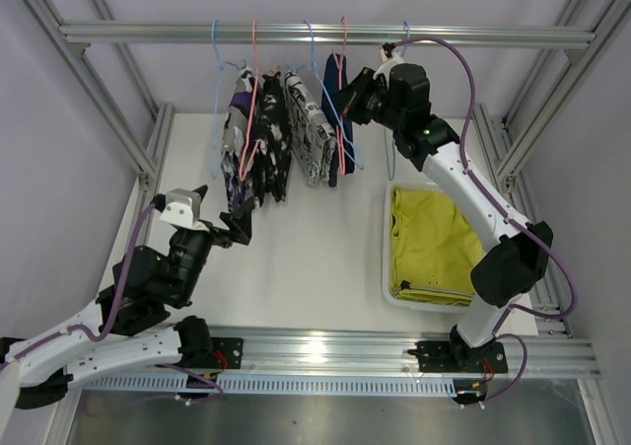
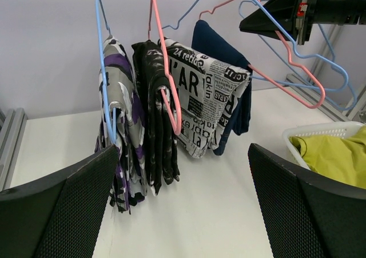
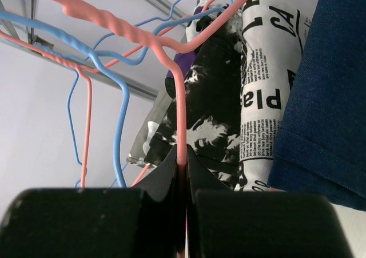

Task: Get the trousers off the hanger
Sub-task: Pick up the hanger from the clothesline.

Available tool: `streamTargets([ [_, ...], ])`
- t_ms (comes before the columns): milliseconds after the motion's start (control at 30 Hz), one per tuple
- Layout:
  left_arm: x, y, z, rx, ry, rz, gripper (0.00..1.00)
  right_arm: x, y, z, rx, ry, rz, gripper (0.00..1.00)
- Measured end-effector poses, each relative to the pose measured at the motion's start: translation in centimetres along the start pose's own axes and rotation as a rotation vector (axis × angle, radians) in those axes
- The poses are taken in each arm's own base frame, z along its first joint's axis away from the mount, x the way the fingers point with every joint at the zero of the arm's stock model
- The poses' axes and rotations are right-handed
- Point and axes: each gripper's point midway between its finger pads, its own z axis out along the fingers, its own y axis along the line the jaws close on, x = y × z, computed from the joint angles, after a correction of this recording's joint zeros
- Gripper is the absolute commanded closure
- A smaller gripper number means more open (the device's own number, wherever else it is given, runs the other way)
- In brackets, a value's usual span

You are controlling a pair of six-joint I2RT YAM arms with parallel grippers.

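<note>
Four trousers hang from hangers on the top rail: a purple, black and white pair (image 1: 237, 164) (image 2: 123, 126), a black-and-white pair (image 1: 271, 154) (image 2: 154, 126), a newsprint pair (image 1: 311, 134) (image 2: 206, 103) (image 3: 266, 69) and a navy pair (image 1: 333, 95) (image 2: 226, 52) (image 3: 326, 98). The yellow-green trousers (image 1: 429, 243) (image 2: 337, 155) lie in a white basket. My right gripper (image 1: 347, 105) (image 3: 182, 155) is up beside the navy pair, shut on the wire of a pink hanger (image 3: 182, 115) (image 2: 297, 89). My left gripper (image 1: 237, 230) (image 2: 183, 212) stands open high over the table, facing the hanging row, with nothing between its fingers.
The white basket (image 1: 387, 267) (image 2: 320, 133) sits on the table at the right. Bare blue hangers (image 1: 399, 119) (image 3: 120, 120) hang near my right gripper. Metal frame posts (image 1: 148, 154) stand at both sides of the table.
</note>
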Motion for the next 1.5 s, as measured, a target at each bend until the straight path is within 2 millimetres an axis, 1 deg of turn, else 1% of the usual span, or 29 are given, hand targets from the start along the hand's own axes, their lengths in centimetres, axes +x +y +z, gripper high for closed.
streamTargets([
  [300,0.1,-0.2,0.0,0.009,0.004,-0.005,0.00,0.0,-0.1,0.9,0.001,-0.034,-0.009,1.00],
  [733,0.7,-0.9,0.1,0.035,0.024,0.002,0.01,0.0,-0.2,2.7,0.021,-0.151,-0.037,1.00],
  [1033,1.3,-1.5,0.0,0.064,0.050,-0.004,0.01,-0.5,-0.9,3.0,0.068,-0.198,-0.072,1.00],
  [1167,1.3,-3.1,0.1,0.122,0.080,-0.064,0.01,-0.5,-1.0,3.0,0.072,-0.198,-0.078,1.00],
  [1233,1.2,-4.3,0.2,0.156,0.101,-0.112,0.01,-0.4,-1.0,3.0,0.071,-0.197,-0.078,1.00],
  [1300,1.1,-5.6,0.4,0.187,0.127,-0.153,0.01,-0.4,-1.0,3.0,0.070,-0.193,-0.078,1.00],
  [1433,0.3,-8.5,1.6,0.235,0.153,-0.237,0.01,-0.3,-0.9,2.9,0.067,-0.183,-0.078,1.00],
  [1500,0.4,-10.1,2.3,0.259,0.165,-0.258,0.01,-0.2,-0.9,3.0,0.067,-0.176,-0.078,1.00],
])
